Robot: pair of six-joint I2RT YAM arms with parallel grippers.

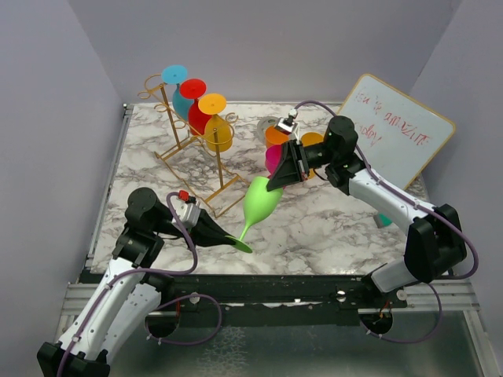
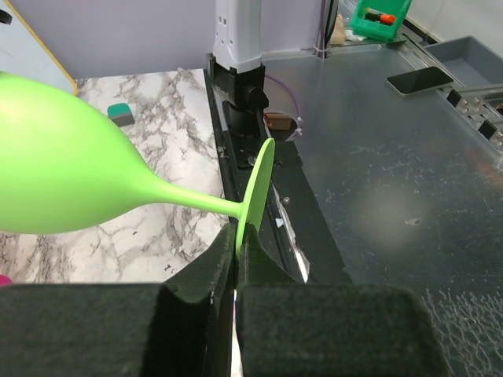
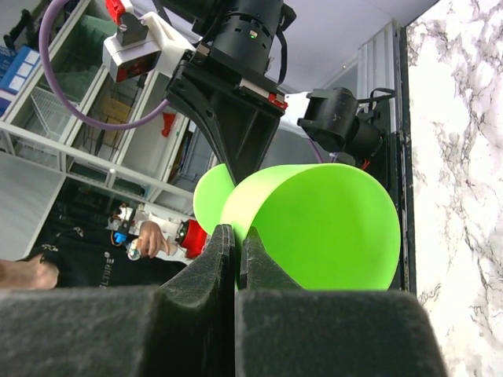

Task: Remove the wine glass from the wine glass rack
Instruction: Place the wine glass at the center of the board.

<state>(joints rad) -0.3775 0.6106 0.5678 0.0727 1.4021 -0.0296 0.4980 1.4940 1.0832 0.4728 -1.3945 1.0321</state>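
Observation:
A lime green wine glass hangs tilted above the marble table, held at both ends, off the gold wire rack. My left gripper is shut on the edge of its round foot, as the left wrist view shows, with the stem and bowl running off to the left. My right gripper is shut on the bowl's rim; the green bowl is in the middle of that view. The rack stands at the back left with a blue, a red and a yellow glass hanging on it.
Orange and magenta glasses stand on the table just behind my right gripper. A whiteboard leans at the back right. A small teal eraser lies on the marble near the right arm. The table's black front rail runs below both arms.

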